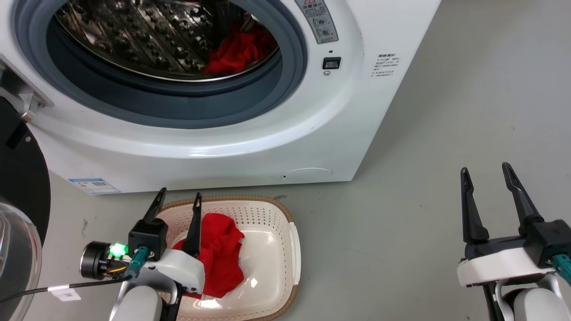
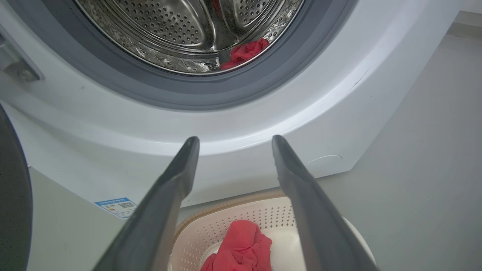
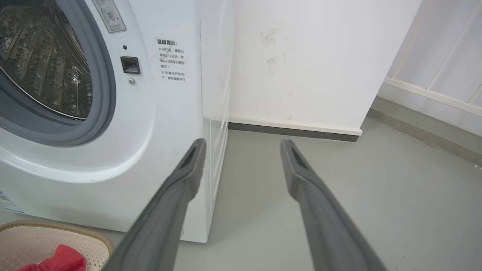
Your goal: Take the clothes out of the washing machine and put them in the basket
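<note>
The washing machine (image 1: 250, 147) stands with its door (image 1: 18, 178) swung open to the left. A red garment (image 1: 238, 49) lies bunched at the lower right of the drum (image 1: 147, 40), close to the grey seal. On the floor (image 1: 424, 178) right in front of the machine sits the basket (image 1: 272, 206), with the other red garment (image 1: 221, 254) crumpled in its left half.

The left gripper (image 1: 179, 192) hangs over the basket's left side, its fingers spread apart and holding nothing. The garment in the basket lies just below it, showing between the two fingers from the wrist. The one in the drum is well above and beyond the fingertips.

The right gripper (image 1: 485, 166) is off to the right over the floor. Its fingers are also spread and empty, well apart from both garments.
</note>
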Controlling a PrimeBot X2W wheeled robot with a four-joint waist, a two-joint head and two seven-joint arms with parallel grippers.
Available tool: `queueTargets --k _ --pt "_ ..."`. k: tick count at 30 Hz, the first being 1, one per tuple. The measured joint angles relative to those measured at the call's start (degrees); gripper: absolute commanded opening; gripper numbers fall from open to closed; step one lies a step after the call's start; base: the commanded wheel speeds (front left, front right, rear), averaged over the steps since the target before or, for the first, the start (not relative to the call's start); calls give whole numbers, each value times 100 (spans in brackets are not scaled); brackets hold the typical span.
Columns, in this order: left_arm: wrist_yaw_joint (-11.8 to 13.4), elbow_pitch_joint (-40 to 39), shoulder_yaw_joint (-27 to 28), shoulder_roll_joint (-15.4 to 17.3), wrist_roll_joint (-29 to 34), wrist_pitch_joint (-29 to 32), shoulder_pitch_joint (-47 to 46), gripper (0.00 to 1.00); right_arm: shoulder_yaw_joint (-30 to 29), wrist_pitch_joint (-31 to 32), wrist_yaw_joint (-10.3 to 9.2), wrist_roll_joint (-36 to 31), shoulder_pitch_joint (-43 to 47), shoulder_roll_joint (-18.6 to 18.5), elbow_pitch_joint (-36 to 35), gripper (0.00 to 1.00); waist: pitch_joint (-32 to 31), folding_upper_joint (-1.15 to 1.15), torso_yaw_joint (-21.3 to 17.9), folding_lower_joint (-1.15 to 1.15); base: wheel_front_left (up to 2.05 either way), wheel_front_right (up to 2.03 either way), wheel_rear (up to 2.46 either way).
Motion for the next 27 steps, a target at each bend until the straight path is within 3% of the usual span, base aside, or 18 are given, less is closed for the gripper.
queueTargets --k 7,13,22,27 --pt "-177 -338 113 58 81 1 -81 100 76 0 0 81 47 0 -8 100 55 0 -116 0 0 0 0" --pt "-422 -145 107 378 120 0 -887 100 123 -1 -1 229 -87 -1 -90 100 451 0 -299 1 0 0 0" --pt "-673 380 -205 1316 186 624 -2703 100 164 0 -1 504 -325 -2 -138 100 1278 0 -729 2 0 0 0" --pt "-703 474 -576 1915 -137 1272 -3856 100 248 -1 -1 731 -505 -3 -212 100 1760 0 -1027 2 0 0 0"
